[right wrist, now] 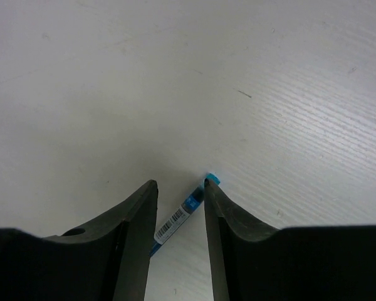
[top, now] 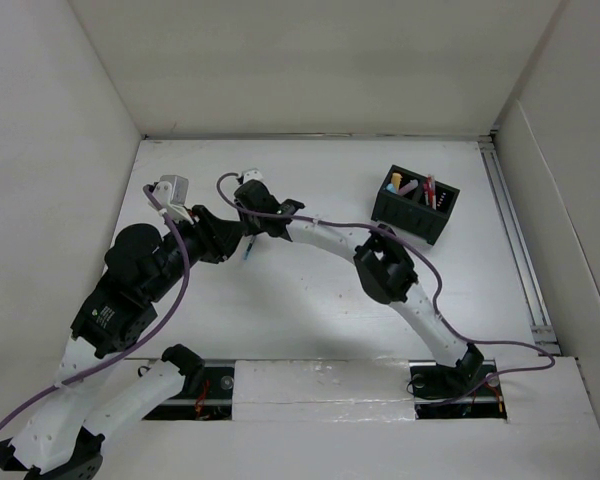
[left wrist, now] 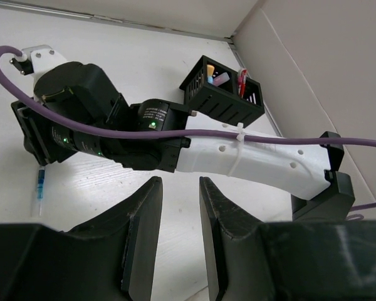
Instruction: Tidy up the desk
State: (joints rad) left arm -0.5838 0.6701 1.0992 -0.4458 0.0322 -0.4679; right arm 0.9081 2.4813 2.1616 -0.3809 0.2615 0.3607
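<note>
The desk (top: pixel 310 310) is a white tabletop with white panel walls. A blue pen (top: pixel 248 250) with a barcode label lies on it left of centre. My right gripper (top: pixel 250 236) is open and low over the pen. In the right wrist view the pen (right wrist: pixel 178 219) lies between the two fingers of the right gripper (right wrist: pixel 180 183), its blue end by the right fingertip. My left gripper (top: pixel 226 243) is open and empty just left of the pen. In the left wrist view the left gripper (left wrist: pixel 180 188) faces the right arm, with the pen (left wrist: pixel 41 188) on the desk at left.
A black compartmented box (top: pixel 415 205) holding several pens stands at the back right; it also shows in the left wrist view (left wrist: pixel 222 94). A metal rail (top: pixel 515 240) runs along the right edge. From above, the two grippers appear close together near the pen.
</note>
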